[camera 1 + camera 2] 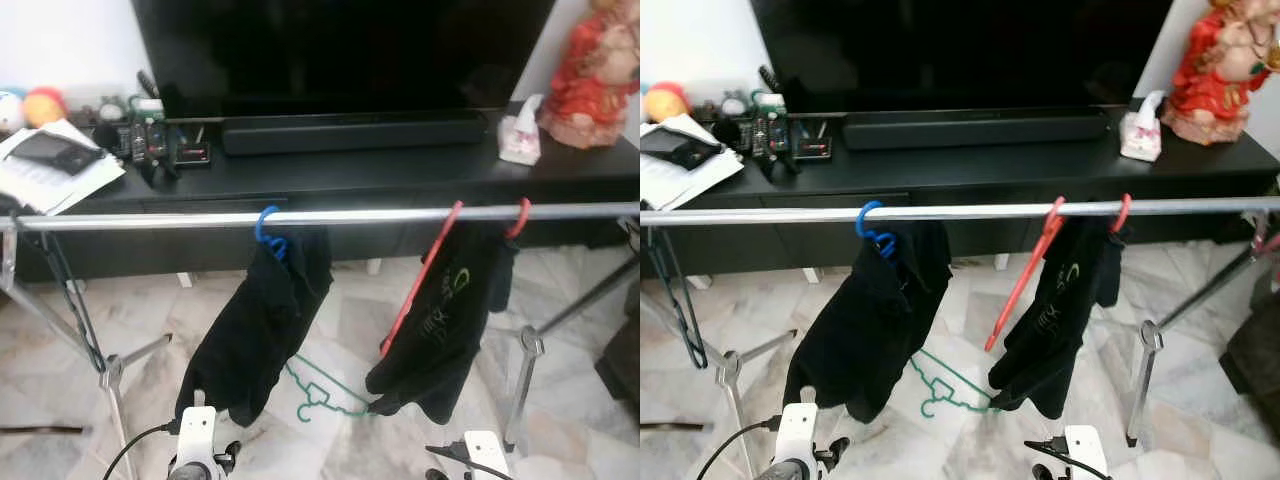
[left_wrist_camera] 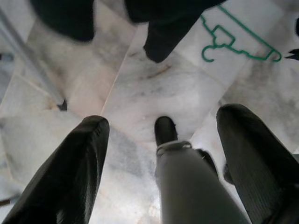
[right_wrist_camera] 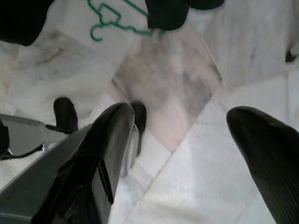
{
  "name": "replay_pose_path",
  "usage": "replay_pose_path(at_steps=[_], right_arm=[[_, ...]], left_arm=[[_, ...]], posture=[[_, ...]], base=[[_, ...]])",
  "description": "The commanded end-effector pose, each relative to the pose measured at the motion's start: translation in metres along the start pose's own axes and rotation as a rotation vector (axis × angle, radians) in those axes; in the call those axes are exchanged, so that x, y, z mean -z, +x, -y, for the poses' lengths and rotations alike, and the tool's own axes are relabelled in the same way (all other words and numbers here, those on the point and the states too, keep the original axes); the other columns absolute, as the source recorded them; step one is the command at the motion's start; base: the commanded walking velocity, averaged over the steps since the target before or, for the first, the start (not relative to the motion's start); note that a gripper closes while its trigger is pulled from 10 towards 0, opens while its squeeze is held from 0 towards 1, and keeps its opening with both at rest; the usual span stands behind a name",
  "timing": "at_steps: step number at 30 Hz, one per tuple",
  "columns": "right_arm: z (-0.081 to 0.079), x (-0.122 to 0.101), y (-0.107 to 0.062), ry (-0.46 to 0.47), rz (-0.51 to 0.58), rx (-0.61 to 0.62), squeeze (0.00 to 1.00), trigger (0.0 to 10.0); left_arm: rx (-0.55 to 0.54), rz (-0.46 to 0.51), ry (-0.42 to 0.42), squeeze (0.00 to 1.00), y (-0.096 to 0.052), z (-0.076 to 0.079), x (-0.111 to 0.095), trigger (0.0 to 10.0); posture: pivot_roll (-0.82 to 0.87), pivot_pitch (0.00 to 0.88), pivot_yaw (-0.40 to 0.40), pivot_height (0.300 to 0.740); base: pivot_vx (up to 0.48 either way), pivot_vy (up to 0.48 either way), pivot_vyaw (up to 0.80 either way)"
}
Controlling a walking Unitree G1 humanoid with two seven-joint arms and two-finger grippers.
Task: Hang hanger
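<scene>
Currently, step: green hanger (image 1: 322, 392) lies on the floor, not yet picked.
Grippers: left gripper (image 2: 163, 135) and right gripper (image 3: 187, 140) spread, empty.
Next: descend, pinch hanger, lift to rail (image 1: 350, 214).

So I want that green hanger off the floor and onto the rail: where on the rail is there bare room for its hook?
The rail is bare between the blue hanger and the red hangers, and from the dark hanger at its left end to the blue one. It is crowded around the two red hangers' hooks. The green hanger lies on the floor below the middle gap.
</scene>
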State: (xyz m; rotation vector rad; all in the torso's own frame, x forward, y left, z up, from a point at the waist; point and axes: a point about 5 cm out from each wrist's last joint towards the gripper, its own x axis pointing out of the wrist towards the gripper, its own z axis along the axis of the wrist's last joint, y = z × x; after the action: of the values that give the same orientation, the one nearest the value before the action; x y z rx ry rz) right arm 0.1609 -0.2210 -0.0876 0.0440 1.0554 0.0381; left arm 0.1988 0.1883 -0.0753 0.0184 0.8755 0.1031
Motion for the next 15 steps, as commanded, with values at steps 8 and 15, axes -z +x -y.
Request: replay_pose_path(at_steps=[8, 15], right_arm=[[0.004, 0.005, -0.002, 0.001, -0.010, 0.010, 0.00, 10.0], [0.004, 0.004, -0.002, 0.001, -0.010, 0.009, 0.00, 10.0]], left_arm=[[0.006, -0.004, 0.003, 0.00, -0.001, 0.001, 0.003, 10.0], [-0.025, 0.015, 0.012, 0.00, -0.003, -0.012, 0.007, 10.0]], posture=[[-0.01, 0.074, -0.058, 0.740], [-0.02, 0.076, -0.060, 0.740]], base=[[0.000, -0.332, 0.00], [0.000, -0.094, 0.00]])
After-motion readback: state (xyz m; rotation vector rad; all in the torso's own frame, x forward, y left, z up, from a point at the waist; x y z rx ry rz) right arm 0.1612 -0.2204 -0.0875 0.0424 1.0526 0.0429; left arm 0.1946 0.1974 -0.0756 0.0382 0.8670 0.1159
